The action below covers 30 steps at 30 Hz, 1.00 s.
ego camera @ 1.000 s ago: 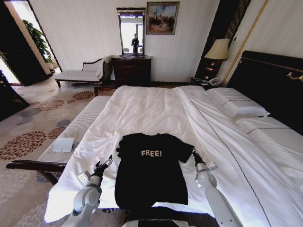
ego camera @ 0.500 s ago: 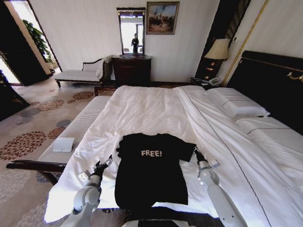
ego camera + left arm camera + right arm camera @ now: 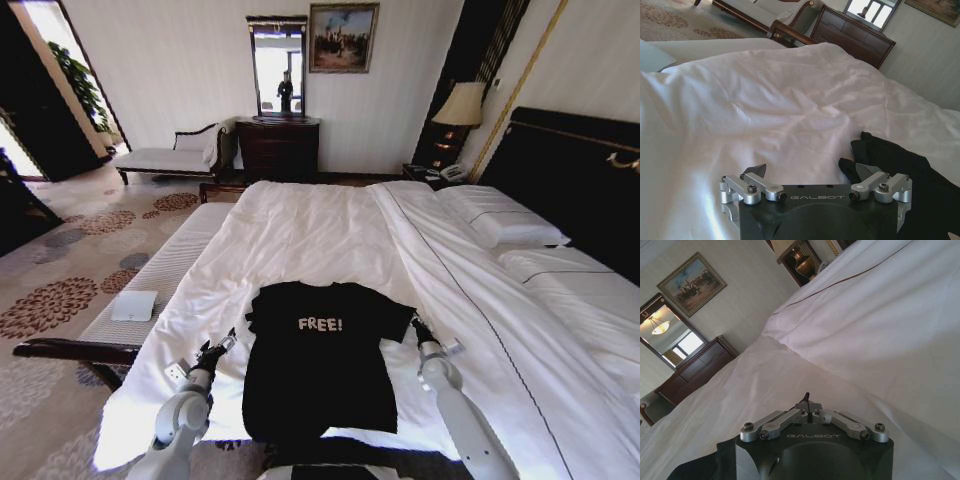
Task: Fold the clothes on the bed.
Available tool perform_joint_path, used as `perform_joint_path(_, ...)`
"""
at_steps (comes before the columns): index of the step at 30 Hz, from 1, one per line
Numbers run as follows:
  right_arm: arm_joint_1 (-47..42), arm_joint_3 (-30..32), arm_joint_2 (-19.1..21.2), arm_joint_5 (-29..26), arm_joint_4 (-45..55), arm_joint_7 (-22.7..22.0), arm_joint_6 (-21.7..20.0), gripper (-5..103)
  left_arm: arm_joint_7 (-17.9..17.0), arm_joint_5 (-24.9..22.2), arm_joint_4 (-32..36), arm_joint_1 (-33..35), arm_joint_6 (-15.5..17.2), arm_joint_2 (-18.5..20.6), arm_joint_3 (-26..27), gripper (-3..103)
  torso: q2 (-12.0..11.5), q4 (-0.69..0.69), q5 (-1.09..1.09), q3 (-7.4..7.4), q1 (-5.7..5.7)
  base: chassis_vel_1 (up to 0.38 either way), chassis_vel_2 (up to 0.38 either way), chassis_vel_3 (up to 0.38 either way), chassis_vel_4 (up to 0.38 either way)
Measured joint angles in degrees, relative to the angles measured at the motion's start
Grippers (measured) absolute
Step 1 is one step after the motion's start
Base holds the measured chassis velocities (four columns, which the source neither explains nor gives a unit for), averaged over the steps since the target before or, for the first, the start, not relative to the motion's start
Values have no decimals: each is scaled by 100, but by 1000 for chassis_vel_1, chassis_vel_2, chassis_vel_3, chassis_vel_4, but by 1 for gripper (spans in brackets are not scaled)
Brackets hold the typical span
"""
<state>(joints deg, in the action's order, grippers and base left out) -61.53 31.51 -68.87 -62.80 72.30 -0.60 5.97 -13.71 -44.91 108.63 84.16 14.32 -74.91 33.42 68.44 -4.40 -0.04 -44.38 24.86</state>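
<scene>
You've got the bed taking up most of the room ahead, white sheets running up to the dark headboard, pillows stacked just below it. Beside the bed's left edge sits the narrow white bench, and past the bed's far end there's the dark dresser under its mirror.

Now the T-shirt: it's lying flat and spread out near the bed's foot, black, FREE! lettering face up, both sleeves out to the sides.

Your right gripper sits right at the shirt's right sleeve, low on the sheet; from its wrist view the right gripper has its fingers drawn together to a single narrow point, a bit of the black sleeve pinched between them.

Your left gripper rests beside the shirt's left edge, below the left sleeve. From its wrist the left gripper stands wide, fingers spread well apart over bare sheet, with the black sleeve edge just by one fingertip
</scene>
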Motion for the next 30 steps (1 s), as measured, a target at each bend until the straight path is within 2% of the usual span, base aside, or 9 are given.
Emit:
perform_joint_path(6, -7, 4, -37, 228, 46, -86, 45, -3, 16, -35, -25, 24, -30, 60, 13, 100, 0, 1, 0, 0, 0, 0, 0, 0, 0)
perform_joint_path(8, -132, 6, -36, 348, 229, -131, 84, 8, 22, -47, -26, 38, -42, 69, 12, 100, 0, 1, -1, 0, 0, 0, 0, 0, 0)
perform_joint_path(10, -236, 6, -25, 405, 370, -146, 90, 8, 27, -49, -26, 45, -49, 70, 7, 100, 0, 0, 0, 0, 0, 0, 0, 0, 0)
perform_joint_path(13, -683, 24, 71, 555, 871, -249, 67, 24, 50, -52, -26, 64, -72, 68, -26, 100, 0, 0, 0, 0, 0, 0, 0, 0, 0)
perform_joint_path(16, -1091, 42, 186, 599, 1307, -387, -27, 30, 76, -53, -25, 73, -92, 63, -56, 100, 0, 0, 0, 1, 0, 0, 0, 0, 0)
perform_joint_path(19, -1577, 57, 253, 520, 1860, -651, -183, 41, 98, -55, -22, 77, -114, 51, -77, 100, 0, -3, -1, 0, 0, 0, 0, 0, 0)
perform_joint_path(22, -2256, 110, 207, 253, 2739, -981, -421, 57, 110, -87, 25, 107, -135, 48, -81, 100, 0, 0, -1, 1, 0, 0, 0, 0, 0)
perform_joint_path(25, -2737, 127, 173, 101, 3238, -1074, -678, 63, 115, -104, 42, 137, -153, 72, -69, 100, 1, 1, -1, 1, 0, 0, 0, 0, 0)
perform_joint_path(30, -3588, 13, -29, 129, 3871, -1001, -935, 84, 114, -120, 60, 173, -176, 78, -29, 100, 1, -1, -1, 1, -1, 0, 0, 0, 0)
